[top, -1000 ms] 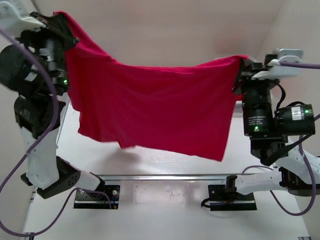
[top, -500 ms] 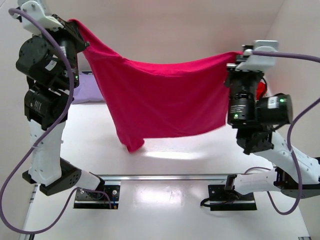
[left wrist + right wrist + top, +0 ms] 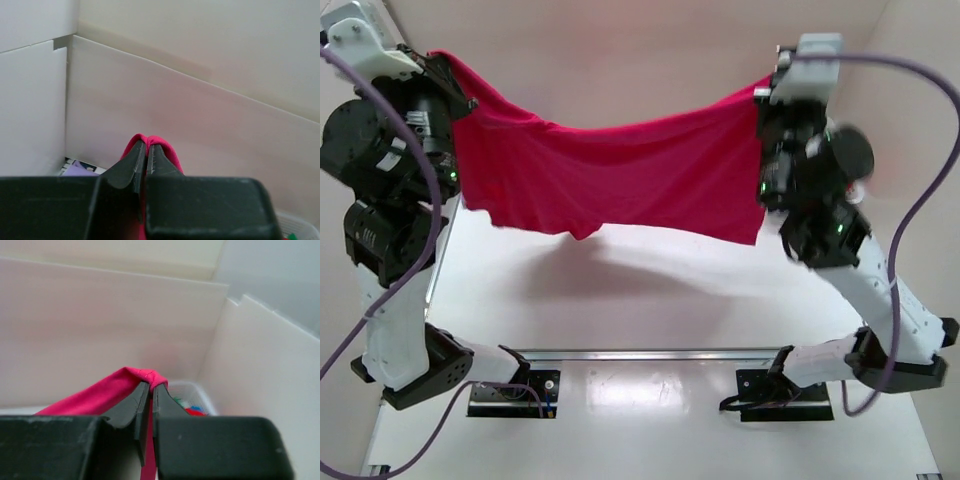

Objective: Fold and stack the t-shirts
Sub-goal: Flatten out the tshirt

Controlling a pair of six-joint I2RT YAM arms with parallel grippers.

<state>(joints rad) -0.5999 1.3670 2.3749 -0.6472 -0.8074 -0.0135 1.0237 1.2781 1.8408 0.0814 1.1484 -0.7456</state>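
Above the bench [image 3: 650, 300], the left end effector [image 3: 145, 146] at 10 o'clock and the right end effector [image 3: 151, 386] at 2 o'clock each pinched a corner of the shirt [image 3: 620, 180]. It hung spread out between them, so it looked nearly ready to lay flat.

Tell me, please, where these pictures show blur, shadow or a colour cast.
Top external: the right arm is motion-blurred; the magenta shirt throws a shadow on the table. Left wrist: pink tint on the wall behind the left claw. Right wrist: similar tint above the right claw.
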